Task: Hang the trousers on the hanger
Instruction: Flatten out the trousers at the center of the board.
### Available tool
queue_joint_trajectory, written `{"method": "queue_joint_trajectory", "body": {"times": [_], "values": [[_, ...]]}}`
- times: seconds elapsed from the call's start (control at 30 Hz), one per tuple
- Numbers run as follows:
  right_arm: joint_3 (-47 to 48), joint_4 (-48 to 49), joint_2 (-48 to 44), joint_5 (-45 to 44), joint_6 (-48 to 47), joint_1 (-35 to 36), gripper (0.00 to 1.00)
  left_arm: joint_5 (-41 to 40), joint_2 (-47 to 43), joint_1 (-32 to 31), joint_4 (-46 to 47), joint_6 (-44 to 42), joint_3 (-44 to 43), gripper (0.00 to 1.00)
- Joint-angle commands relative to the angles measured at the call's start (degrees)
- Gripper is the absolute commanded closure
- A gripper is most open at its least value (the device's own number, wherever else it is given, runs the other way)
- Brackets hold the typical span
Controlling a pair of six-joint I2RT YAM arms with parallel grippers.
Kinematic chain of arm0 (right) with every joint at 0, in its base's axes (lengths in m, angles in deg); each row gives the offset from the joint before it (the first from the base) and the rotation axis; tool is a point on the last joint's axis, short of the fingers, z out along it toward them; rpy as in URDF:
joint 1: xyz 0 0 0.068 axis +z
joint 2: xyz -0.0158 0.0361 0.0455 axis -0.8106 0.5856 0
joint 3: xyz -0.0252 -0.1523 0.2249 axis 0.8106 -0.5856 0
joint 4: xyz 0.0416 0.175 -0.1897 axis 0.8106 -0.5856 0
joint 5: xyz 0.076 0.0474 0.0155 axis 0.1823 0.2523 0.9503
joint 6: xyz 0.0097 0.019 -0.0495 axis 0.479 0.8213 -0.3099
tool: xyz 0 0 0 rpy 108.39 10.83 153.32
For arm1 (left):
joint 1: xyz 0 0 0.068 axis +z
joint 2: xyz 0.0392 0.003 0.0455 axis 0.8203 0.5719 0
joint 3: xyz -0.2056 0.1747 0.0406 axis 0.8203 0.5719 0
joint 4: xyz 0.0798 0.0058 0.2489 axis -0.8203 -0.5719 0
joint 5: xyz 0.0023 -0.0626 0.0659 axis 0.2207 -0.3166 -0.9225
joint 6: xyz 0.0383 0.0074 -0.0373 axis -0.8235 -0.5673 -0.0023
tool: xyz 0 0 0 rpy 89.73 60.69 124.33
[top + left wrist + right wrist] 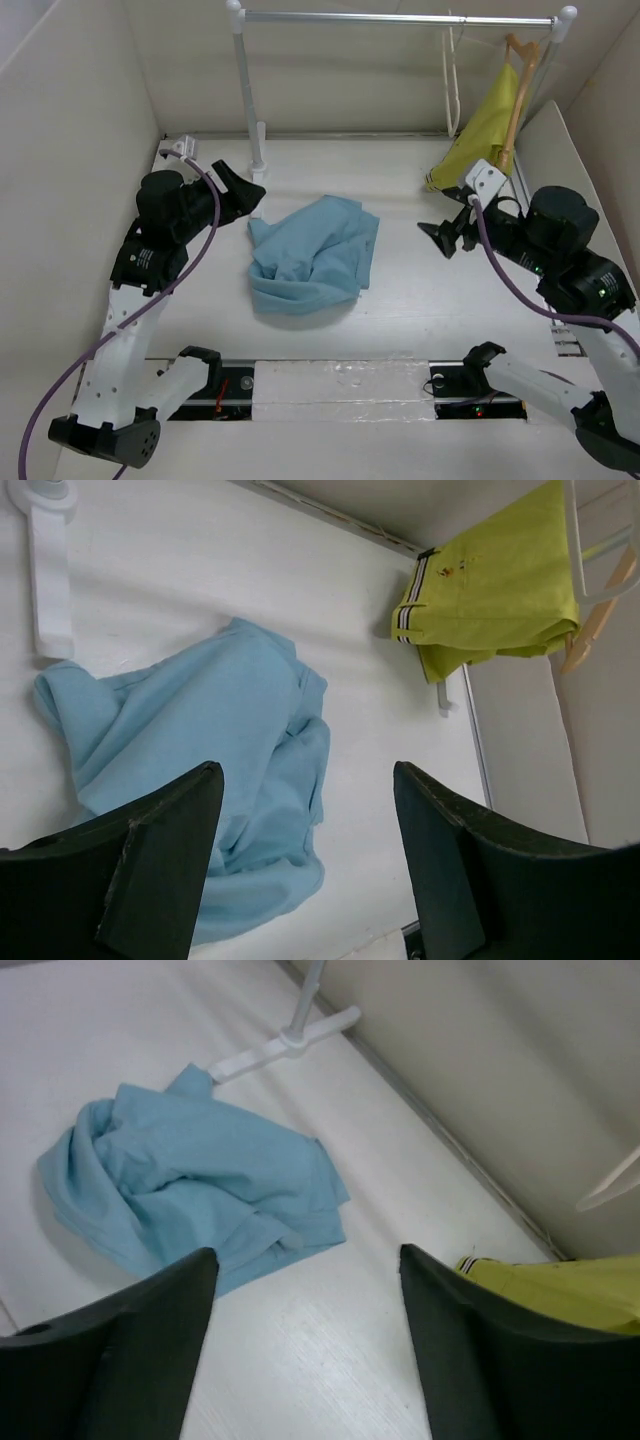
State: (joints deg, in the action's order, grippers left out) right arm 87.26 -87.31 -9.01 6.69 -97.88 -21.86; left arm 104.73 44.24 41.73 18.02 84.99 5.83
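The white worktop (400,320) carries everything, with a clothes rail (400,17) spanning its far edge at 12 o'clock in the top view.

The left arm (150,250) sits at 9 o'clock from the worktop's middle and the right arm (560,240) at 3 o'clock. Both point inward at the cloth. The left jaws stand wide apart and hold nothing. The right jaws are likewise spread wide and empty. Each wrist view shows bare worktop and cloth between the fingers.

The trousers (312,255) lie in a crumpled light blue heap at the centre of the worktop, between the two arms and touching neither. The legs are folded over each other, so no waistband or hem can be picked out.

At about 1 o'clock a yellow-green garment (485,130) hangs from a tan wooden hanger (522,60) on the rail. Just to its 9 o'clock side hangs the hanger (454,75), thin, cream-white and bare.

The task looks barely begun. Nothing is gripped, the trousers are not spread out, and the hanger is on the rail, well apart from them. Grasping, straightening and draping all appear to remain.
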Motion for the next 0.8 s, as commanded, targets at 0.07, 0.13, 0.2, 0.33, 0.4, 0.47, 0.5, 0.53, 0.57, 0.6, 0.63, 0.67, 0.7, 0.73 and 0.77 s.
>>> {"method": "queue_joint_trajectory", "body": {"times": [0.07,0.13,0.2,0.33,0.4,0.47,0.5,0.53,0.57,0.6,0.63,0.67,0.7,0.73,0.77], "values": [[-4.8,1.8,-2.8,2.1,-1.1,0.3,0.10,-9.6,-2.3,0.8,-3.8,1.3,-1.3,0.34],[-8.6,2.5,-3.0,4.9,-1.2,0.3,0.33,-16.4,-2.2,0.8,-5.5,1.2,-2.1,0.34],[-11.8,4.0,-2.8,8.0,-1.0,0.3,0.84,-20.4,-1.8,0.8,-8.8,3.5,-0.5,0.37],[-19.2,4.7,-0.3,5.6,0.4,0.3,1.00,-20.5,2.3,1.4,-12.5,7.0,6.8,0.80],[-23.9,8.0,0.5,5.8,1.2,0.3,1.00,-18.2,5.8,1.4,-11.5,8.2,10.9,1.00],[-29.1,13.6,1.2,5.8,3.4,1.0,0.68,-18.1,6.2,1.4,-6.5,11.7,15.4,1.00],[-30.8,15.3,1.7,5.8,3.4,1.8,0.67,-18.1,6.2,1.4,-6.4,11.8,16.6,1.00],[-32.2,17.3,2.2,5.6,5.0,2.3,0.38,-18.8,6.2,1.4,-5.5,12.8,17.5,0.95],[-33.5,18.9,3.1,5.5,5.6,2.3,0.28,-18.8,6.2,1.4,-3.5,14.0,18.4,0.66],[-34.8,21.1,4.2,5.7,6.1,3.0,0.21,-18.4,6.6,1.4,-2.6,14.4,19.8,0.52],[-35.2,22.2,6.8,5.7,6.9,3.9,0.20,-18.1,7.2,1.4,-1.8,14.7,20.4,0.43],[-35.9,25.0,8.2,5.7,7.3,4.5,0.20,-17.9,8.8,1.4,-1.7,15.3,20.9,0.36],[-37.1,26.4,9.4,5.4,7.7,5.8,0.20,-17.9,9.7,1.4,-1.7,15.6,22.0,0.36],[-37.4,27.7,12.2,5.6,8.4,6.5,0.20,-17.7,10.5,1.4,-1.5,16.0,22.8,0.35],[-37.8,28.9,13.7,6.2,8.4,7.2,0.20,-17.5,11.5,1.4,-1.1,16.2,23.6,0.35]]}}
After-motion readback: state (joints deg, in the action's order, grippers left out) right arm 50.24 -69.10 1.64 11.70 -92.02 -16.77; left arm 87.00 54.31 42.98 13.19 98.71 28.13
